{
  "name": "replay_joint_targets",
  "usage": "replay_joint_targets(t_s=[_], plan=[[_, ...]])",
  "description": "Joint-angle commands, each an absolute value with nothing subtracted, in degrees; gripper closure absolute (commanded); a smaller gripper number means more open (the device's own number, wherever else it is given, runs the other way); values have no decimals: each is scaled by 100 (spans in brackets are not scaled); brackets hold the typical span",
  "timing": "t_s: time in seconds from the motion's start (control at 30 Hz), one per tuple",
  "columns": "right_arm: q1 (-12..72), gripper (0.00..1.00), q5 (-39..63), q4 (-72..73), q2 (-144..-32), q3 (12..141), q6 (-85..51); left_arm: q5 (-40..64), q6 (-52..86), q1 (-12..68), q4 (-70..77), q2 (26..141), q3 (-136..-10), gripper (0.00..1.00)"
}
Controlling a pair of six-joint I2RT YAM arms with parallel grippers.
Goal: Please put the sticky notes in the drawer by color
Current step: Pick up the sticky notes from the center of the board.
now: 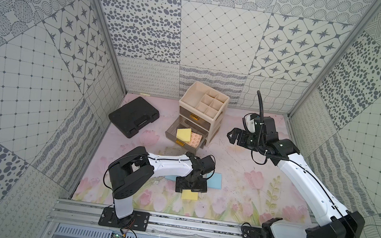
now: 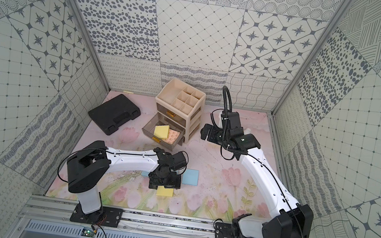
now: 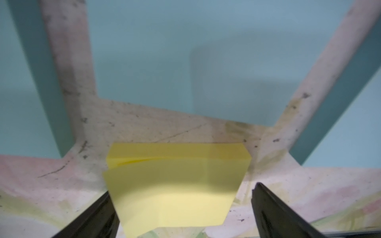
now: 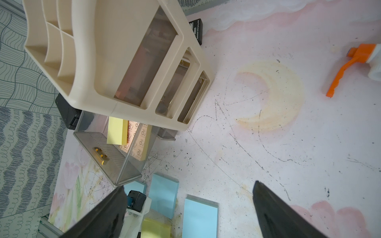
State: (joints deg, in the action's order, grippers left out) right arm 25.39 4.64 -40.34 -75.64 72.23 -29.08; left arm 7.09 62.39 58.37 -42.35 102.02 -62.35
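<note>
The cream drawer cabinet (image 1: 202,111) stands at the back centre. One of its drawers (image 1: 172,132), below the top one, is pulled out. It holds a yellow pad (image 1: 183,133) and a pad with yellow edges and a patterned pinkish face (image 4: 142,142). My left gripper (image 3: 182,188) is open, pointing down, with a finger on either side of a yellow pad (image 3: 175,185) on the table. Three light blue pads (image 4: 135,186) (image 4: 164,197) (image 4: 200,218) lie around it. My right gripper (image 4: 189,185) hovers open and empty to the right of the cabinet.
A flat black case (image 1: 134,116) lies at the back left. A spray bottle with an orange trigger (image 4: 350,61) lies near the right arm. Patterned walls close in three sides, and a metal rail (image 1: 194,226) runs along the front.
</note>
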Motion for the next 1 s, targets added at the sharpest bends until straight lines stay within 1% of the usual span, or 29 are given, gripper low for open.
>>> replay_joint_targets(t_s=[0.0,0.07,0.2,0.4,0.73,0.97], plan=[[2532,1,447,-3905,-7478,7198,-2830,367,6144,5838,-4383,10406,-6203,2],[2532,1,429,-3906,-7474,7198,-2839,360,6135,5836,-4422,10442,-6198,5],[2537,1,448,-3884,-7467,7204,-2838,254,6118,5835,-4734,10480,-6315,14],[2532,1,500,-3786,-7490,7146,-2865,151,6167,5841,-5001,10453,-6427,20],[2531,1,500,-3742,-7513,7181,-2941,33,6231,5836,-5305,9843,-6377,20],[2531,1,527,-3761,-7536,7275,-2943,-14,6240,5746,-5815,9068,-6706,20]])
